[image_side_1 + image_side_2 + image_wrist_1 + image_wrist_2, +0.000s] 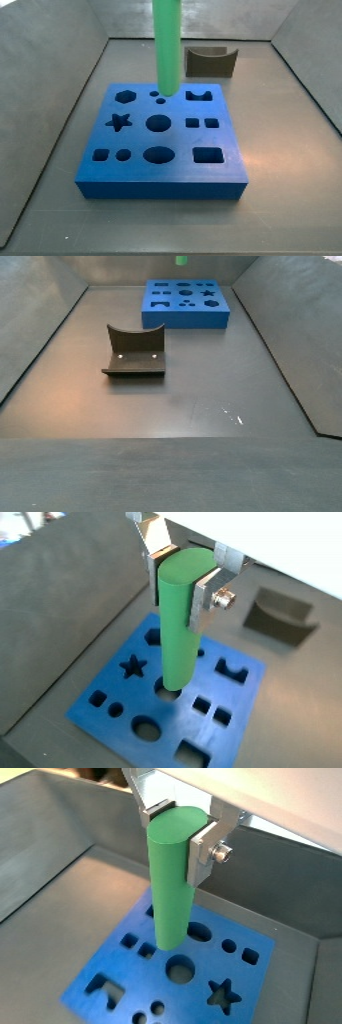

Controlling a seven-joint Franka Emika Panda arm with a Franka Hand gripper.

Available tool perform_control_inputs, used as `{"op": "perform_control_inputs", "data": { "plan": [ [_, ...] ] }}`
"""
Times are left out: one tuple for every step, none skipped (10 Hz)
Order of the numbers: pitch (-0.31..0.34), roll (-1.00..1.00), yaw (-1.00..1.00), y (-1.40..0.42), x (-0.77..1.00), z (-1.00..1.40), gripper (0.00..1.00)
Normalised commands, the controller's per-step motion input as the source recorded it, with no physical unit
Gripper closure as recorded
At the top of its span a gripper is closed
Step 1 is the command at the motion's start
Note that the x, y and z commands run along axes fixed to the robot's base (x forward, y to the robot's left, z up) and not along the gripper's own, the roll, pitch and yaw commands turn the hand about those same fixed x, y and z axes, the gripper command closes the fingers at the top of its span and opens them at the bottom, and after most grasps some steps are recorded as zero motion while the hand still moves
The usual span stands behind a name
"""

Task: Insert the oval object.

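My gripper (181, 574) is shut on the top end of the oval object (177, 632), a long bright green peg that hangs upright. The grip also shows in a wrist view (178, 828), with the peg (170, 888) between the silver fingers. Below the peg lies the blue block (214, 717) with several shaped holes. In a side view the peg (167, 45) hangs over the block's far part (160, 175), its lower end near a small round hole. In a side view only the peg's tip (181, 260) shows, apart above the block (187, 316). The gripper is out of both side views.
The dark grey curved fixture (134, 351) stands on the floor apart from the block; it shows behind the block in a side view (210, 62) and beside it in a wrist view (283, 615). Grey bin walls (54, 100) slope up around the floor.
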Motion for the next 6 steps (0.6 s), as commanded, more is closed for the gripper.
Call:
{"op": "perform_control_inputs", "data": {
  "plan": [
    [-0.043, -0.02, -0.78, -0.35, 0.0, -0.3, 1.0],
    [-0.036, -0.02, -0.78, -0.35, 0.0, -0.32, 1.0],
    [-0.021, 0.0, -0.81, -0.32, 0.0, -0.38, 1.0],
    [0.0, 0.0, -0.92, -0.18, 0.0, -0.46, 1.0],
    [0.016, 0.0, -0.94, -0.14, 0.0, -0.41, 1.0],
    [0.0, 0.0, -1.0, -0.1, 0.0, -0.26, 1.0]
  ]
}}
